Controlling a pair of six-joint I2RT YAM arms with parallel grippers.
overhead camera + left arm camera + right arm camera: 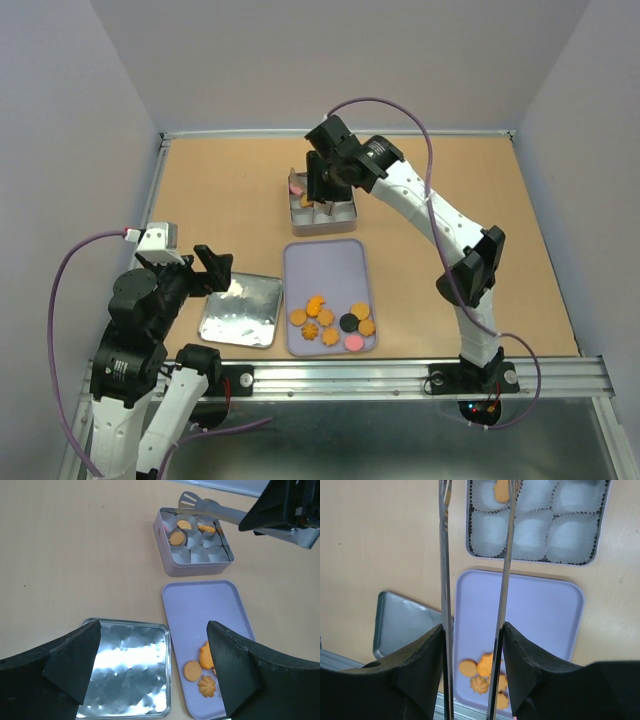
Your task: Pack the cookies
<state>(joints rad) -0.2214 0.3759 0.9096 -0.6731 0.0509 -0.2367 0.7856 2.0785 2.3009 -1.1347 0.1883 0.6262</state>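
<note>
At the near end of the tray (326, 262): cookies (332, 322) — light, brittle, crumbly; you should pinch each gently by its edges. A few already sit in the tin (195, 569). Right gripper (472, 645) — clamped on tongs (507, 555), their arms apart over the tin. Left gripper (212, 270): fingers wide apart, empty, above the lid (240, 312).

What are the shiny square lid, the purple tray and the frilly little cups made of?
The lid looks like bare metal: mirror-bright with blotchy reflections. The tray seems matte plastic, or painted metal: evenly lilac, no glare. The cups look like thin white paper, pleated at the edges.
</note>
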